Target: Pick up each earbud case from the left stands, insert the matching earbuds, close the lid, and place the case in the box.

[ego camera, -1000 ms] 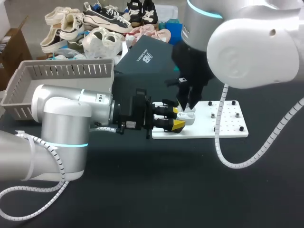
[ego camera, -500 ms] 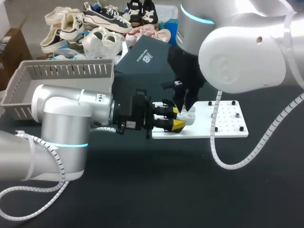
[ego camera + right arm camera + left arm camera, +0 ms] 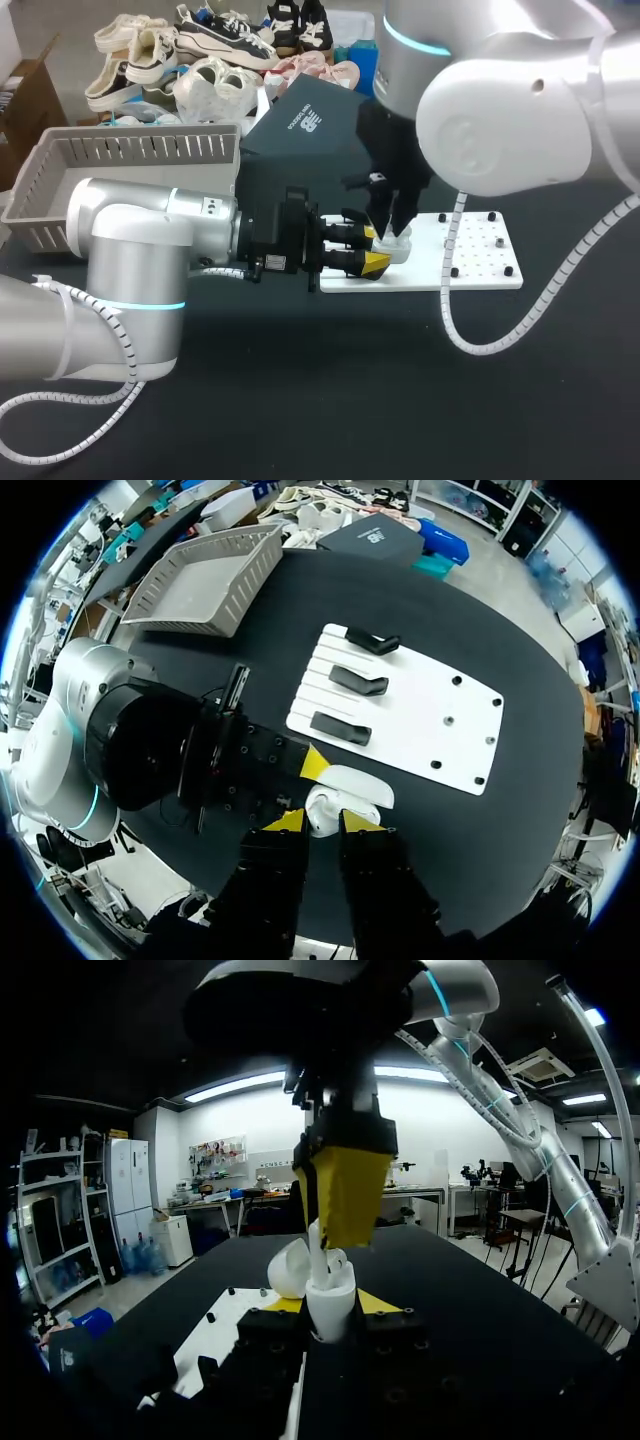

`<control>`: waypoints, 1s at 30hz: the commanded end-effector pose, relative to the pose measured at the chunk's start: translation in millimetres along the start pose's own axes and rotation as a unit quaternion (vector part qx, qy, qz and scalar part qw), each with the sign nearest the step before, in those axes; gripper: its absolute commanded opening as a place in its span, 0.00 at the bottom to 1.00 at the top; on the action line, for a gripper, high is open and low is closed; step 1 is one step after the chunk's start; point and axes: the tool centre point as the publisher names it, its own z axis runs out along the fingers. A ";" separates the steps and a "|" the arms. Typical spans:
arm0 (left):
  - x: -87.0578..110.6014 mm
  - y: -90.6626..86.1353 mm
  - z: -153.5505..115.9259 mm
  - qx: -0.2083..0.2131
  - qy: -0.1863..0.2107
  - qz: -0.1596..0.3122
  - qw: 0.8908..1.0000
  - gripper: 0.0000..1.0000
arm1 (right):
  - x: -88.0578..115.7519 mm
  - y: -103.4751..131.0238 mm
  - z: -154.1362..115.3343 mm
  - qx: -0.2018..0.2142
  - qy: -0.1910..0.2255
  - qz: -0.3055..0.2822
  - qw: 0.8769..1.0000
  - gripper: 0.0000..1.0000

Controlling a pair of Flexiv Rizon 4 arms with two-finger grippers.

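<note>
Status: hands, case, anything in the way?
Left hand shut on open case. Right hand shut on earbud, at the case mouth. Nothing in the way.

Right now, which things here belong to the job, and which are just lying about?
Job: open earbud case in left gripper; earbud in right gripper; white board with black stands; grey basket, probably the drop-off box.
Lying about: dark box behind the board.

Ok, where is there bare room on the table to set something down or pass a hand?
Bare table in front of the board, and the board's right half, only small pegs. Crowded: the board's left end, where left gripper holds the case and right gripper an earbud; box and basket behind.
</note>
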 end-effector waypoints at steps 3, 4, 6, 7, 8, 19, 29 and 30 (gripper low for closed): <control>0.2 -1.5 0.1 -0.003 0.000 0.001 1.000 0.00 | -0.1 0.0 3.7 0.001 -0.001 0.000 1.000 0.00; 0.2 -1.5 0.1 -0.003 0.000 0.001 1.000 0.00 | -0.1 -0.4 3.8 0.000 -0.001 0.000 1.000 0.00; 0.2 -1.5 0.1 -0.003 0.000 0.001 1.000 0.00 | -0.3 -1.3 4.4 0.001 -0.002 0.001 1.000 0.00; 0.2 -1.5 0.1 -0.003 0.000 0.001 1.000 0.00 | -0.3 -1.7 4.7 0.001 -0.002 0.001 1.000 0.00; 0.2 -1.5 0.1 -0.003 0.000 0.001 1.000 0.00 | -0.2 -2.0 5.0 0.001 -0.002 0.001 1.000 0.00; 0.2 -1.5 0.1 -0.003 0.000 0.001 1.000 0.00 | 1.2 -4.6 7.8 0.002 0.000 0.004 1.000 0.00; 0.2 -1.5 0.1 -0.003 0.000 0.001 1.000 0.00 | 1.8 -5.6 10.5 0.009 0.007 -0.001 1.000 0.00; 0.2 -1.5 0.1 -0.003 0.000 0.001 1.000 0.00 | 1.8 -5.5 10.6 0.010 0.007 -0.001 1.000 0.05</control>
